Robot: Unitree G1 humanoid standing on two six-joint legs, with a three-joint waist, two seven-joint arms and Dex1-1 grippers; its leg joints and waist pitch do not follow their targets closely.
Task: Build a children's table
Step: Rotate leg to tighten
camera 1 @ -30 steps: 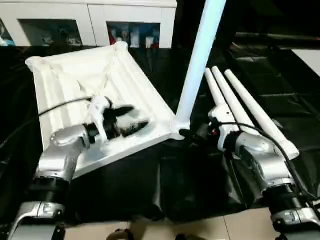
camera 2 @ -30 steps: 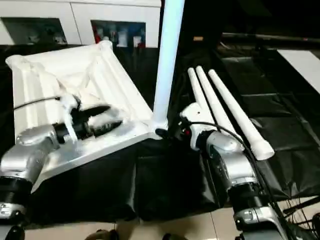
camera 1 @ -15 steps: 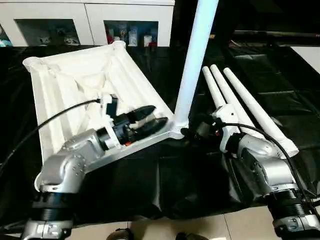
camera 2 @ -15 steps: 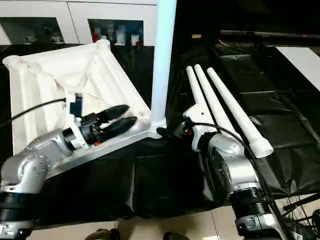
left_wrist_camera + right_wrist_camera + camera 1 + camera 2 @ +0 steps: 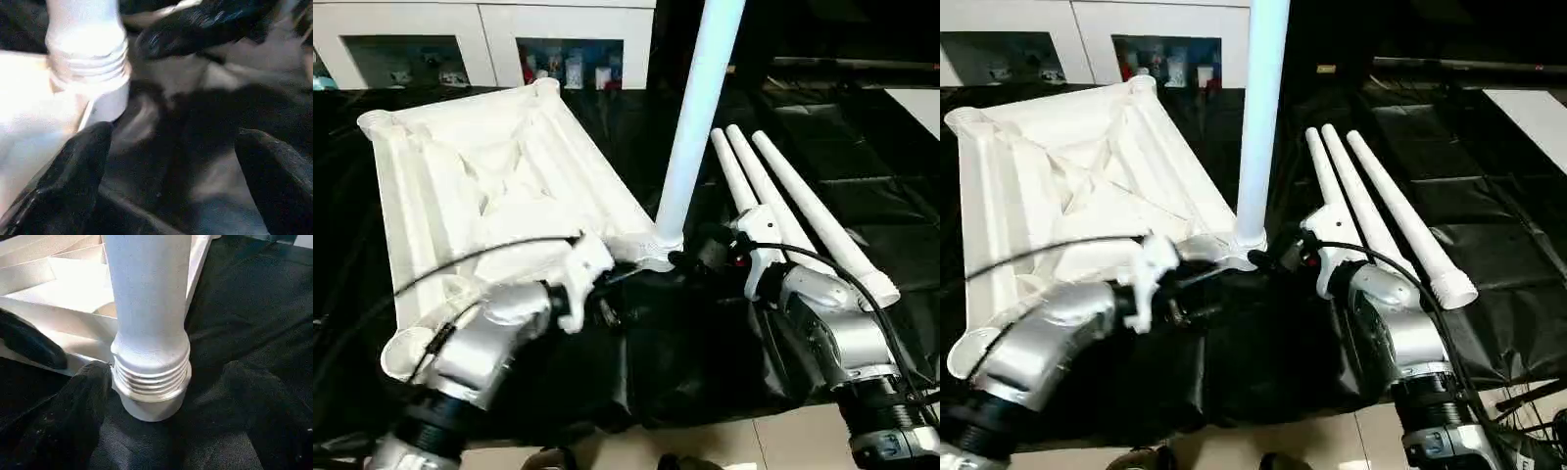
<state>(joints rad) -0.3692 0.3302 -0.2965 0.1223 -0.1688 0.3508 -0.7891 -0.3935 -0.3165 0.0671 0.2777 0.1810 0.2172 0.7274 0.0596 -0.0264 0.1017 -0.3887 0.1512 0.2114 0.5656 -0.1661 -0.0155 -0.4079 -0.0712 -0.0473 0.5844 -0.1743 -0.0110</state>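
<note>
Your left gripper [image 5: 171,147] has just swung off the table top [image 5: 489,166] to the near corner socket, where the upright leg [image 5: 700,117] stands; both grippers gape empty, right gripper [image 5: 166,382] flanking its threaded base, ready for tightening

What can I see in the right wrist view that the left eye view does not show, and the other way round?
Right wrist view alone: the thread rings at the upright leg's foot. Left eye view alone: three spare legs lying side by side, the cabinet, both silver forearms. Shared: the upright leg standing at the tabletop's near corner, the black cover.
</note>
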